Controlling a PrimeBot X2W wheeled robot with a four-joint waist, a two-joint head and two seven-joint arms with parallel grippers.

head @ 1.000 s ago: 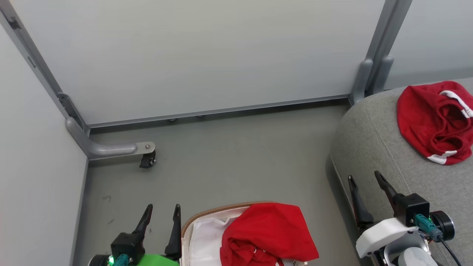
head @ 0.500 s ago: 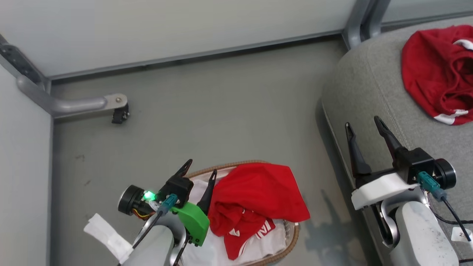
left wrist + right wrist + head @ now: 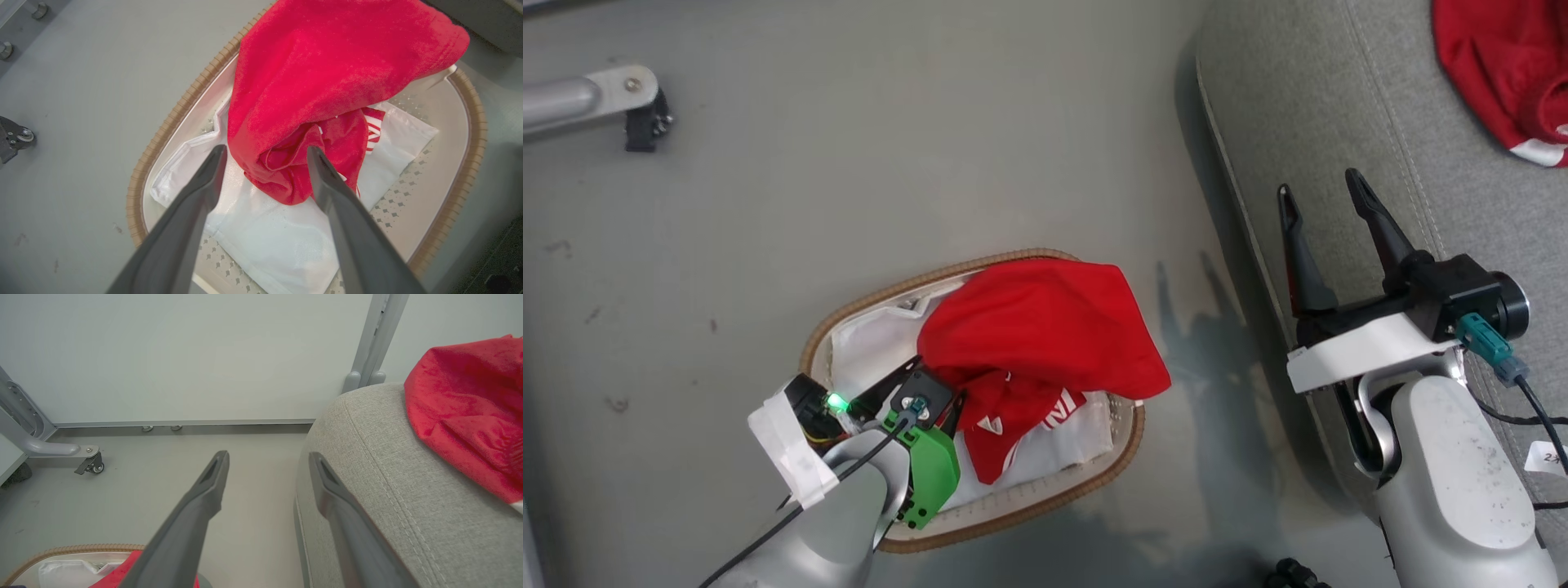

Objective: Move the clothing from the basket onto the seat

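Dark grey fingers of the left gripper (image 3: 266, 150) point down into the oval cream basket with a brown woven rim (image 3: 477, 130), nearest the robot on the grey floor (image 3: 849, 163). They stand apart, one on each side of the bunched lower fold of the red soft garment with white lettering (image 3: 1037, 327). I cannot tell whether they touch the cloth yet. This garment lies heaped over the white fabric liner (image 3: 278, 245), and its far right corner drapes over the rim.

To the right and a little farther off, the right gripper (image 3: 1319, 183) hovers beside the rounded edge of the large grey fabric seat (image 3: 1339, 98). Its fingers are apart and hold nothing. At the far right, a second red garment with white trim (image 3: 1503, 73) already lies on the seat, so the task looks about half done. Beyond, a metal foot with a black caster (image 3: 641, 131) stands by the pale wall panel (image 3: 184, 355).

The step in hand appears to be the pick of the last garment. The next move calls for the left fingers to sink around the thick fold, close on red cloth alone without catching the liner, then lift high enough to clear the rim before carrying right to the seat.
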